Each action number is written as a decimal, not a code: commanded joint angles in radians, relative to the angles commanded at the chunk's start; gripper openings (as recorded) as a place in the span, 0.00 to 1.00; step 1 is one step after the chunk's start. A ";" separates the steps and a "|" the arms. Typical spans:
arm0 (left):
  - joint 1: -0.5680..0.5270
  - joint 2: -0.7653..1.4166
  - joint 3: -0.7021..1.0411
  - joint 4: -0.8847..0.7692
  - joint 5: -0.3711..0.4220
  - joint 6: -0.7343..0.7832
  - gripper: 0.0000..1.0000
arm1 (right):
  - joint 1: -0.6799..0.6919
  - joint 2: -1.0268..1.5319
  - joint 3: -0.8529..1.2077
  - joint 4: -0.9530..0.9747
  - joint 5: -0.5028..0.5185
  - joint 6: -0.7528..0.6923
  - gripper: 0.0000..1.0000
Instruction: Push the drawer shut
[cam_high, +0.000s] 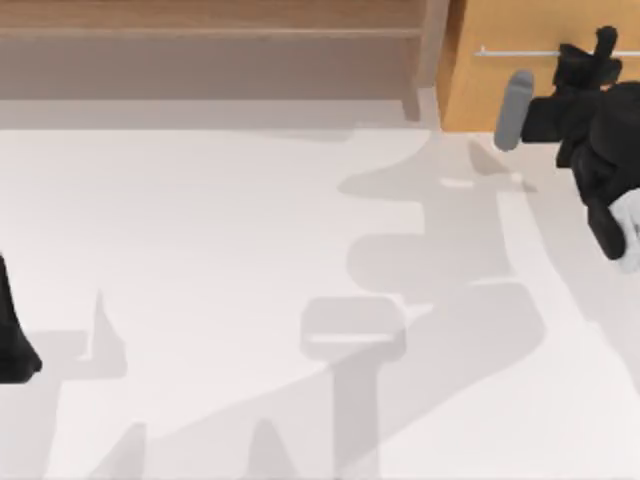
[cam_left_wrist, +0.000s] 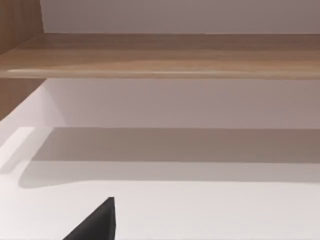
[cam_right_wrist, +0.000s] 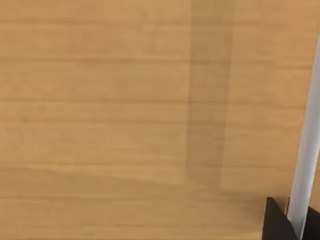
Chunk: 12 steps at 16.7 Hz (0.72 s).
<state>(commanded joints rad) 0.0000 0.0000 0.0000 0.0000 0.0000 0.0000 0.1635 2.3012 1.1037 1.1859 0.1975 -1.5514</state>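
At the far right corner of the table (cam_high: 200, 250), the drawer (cam_high: 500, 80) is showing its orange-tan front, and the right hand (cam_high: 598, 52) is pressing against it at the silver bar handle (cam_high: 515, 51); I cannot tell whether that hand is apart or together. Pushing well probably means driving squarely into the panel so the hand is not sliding off. Nothing of the drawer's inside is showing, while the left hand (cam_left_wrist: 95, 222) is sitting parked at the table's left edge, facing the long wooden shelf (cam_left_wrist: 165, 55), its spread likewise unclear.
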 joint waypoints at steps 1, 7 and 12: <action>0.000 0.000 0.000 0.000 0.000 0.000 1.00 | 0.000 0.000 0.000 0.000 0.000 0.000 0.15; 0.000 0.000 0.000 0.000 0.000 0.000 1.00 | 0.000 0.000 0.000 0.000 0.000 0.000 0.60; 0.000 0.000 0.000 0.000 0.000 0.000 1.00 | 0.000 0.000 0.000 0.000 0.000 0.000 0.98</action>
<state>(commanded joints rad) 0.0000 0.0000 0.0000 0.0000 0.0000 0.0000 0.1635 2.3012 1.1037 1.1859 0.1975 -1.5514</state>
